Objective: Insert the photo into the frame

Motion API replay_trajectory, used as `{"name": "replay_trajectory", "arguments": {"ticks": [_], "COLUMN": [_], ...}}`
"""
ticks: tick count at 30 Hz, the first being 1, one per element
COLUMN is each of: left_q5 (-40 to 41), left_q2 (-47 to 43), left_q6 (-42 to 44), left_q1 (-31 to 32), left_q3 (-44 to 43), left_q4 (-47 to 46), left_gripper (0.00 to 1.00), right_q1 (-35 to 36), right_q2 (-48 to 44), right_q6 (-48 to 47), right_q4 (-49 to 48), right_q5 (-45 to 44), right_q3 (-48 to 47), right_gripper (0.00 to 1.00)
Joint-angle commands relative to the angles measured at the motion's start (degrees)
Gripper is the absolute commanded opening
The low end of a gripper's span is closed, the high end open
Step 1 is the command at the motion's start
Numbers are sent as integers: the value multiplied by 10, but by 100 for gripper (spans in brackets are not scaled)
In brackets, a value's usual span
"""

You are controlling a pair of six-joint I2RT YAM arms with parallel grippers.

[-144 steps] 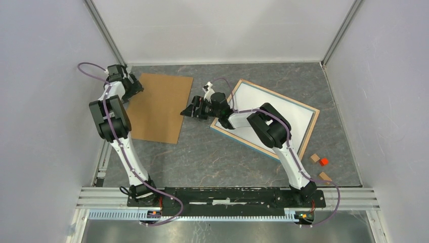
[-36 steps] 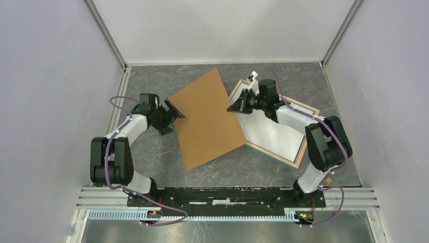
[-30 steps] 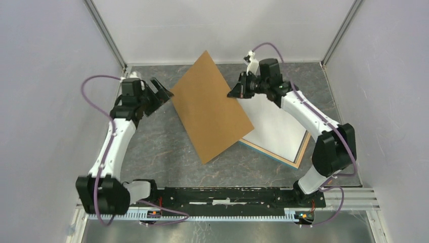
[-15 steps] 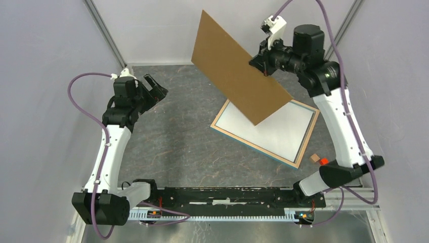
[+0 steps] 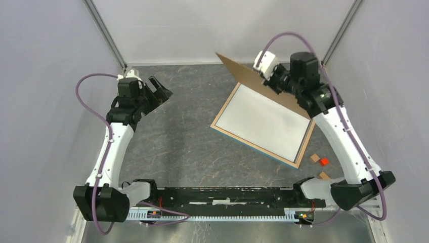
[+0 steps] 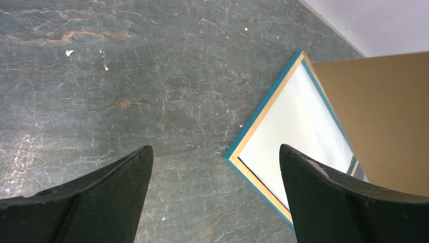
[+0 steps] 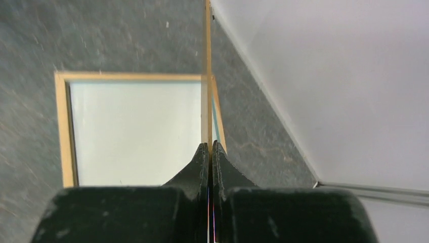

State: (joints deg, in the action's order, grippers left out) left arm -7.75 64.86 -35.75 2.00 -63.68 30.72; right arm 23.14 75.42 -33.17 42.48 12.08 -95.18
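Observation:
The frame lies flat at the table's right of centre, light wood rim up with a blue outer edge, also seen in the left wrist view and the right wrist view. A white sheet fills its opening; no printed picture shows, so I cannot tell whether it is the photo. My right gripper is shut on the plain brown backing board, held on edge in the air over the frame's far side. My left gripper hangs open and empty above bare table, left of the frame.
Small wooden blocks and a red one lie near the frame's near right corner. White walls close in the table at the back and on both sides. The arms' base rail runs along the front edge.
The right arm has lifted the backing board from flat on the table at the left up toward the back right, now nearly edge-on over the frame. The left arm has risen and shifted.

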Motion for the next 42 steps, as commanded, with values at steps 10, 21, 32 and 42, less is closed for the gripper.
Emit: {"name": "replay_trajectory", "arguments": {"ticks": [10, 21, 32, 42], "left_q5": [-58, -188, -188, -183], "left_q2": [10, 20, 30, 30], "left_q6": [-4, -38, -22, -18], "left_q1": [23, 34, 37, 36], "left_q3": [40, 88, 95, 95], "left_q4": [-72, -170, -173, -172], "left_gripper": [100, 100, 100, 100], "right_q1": [-1, -1, -1, 0], "right_q2": [-257, -342, -424, -475], "right_q6": [-212, -241, -248, -231], "right_q4": [-377, -374, -387, -353], "right_q5": [77, 107, 95, 32], "right_q3": [447, 589, 705, 763], "right_gripper": [0, 0, 0, 16]}}
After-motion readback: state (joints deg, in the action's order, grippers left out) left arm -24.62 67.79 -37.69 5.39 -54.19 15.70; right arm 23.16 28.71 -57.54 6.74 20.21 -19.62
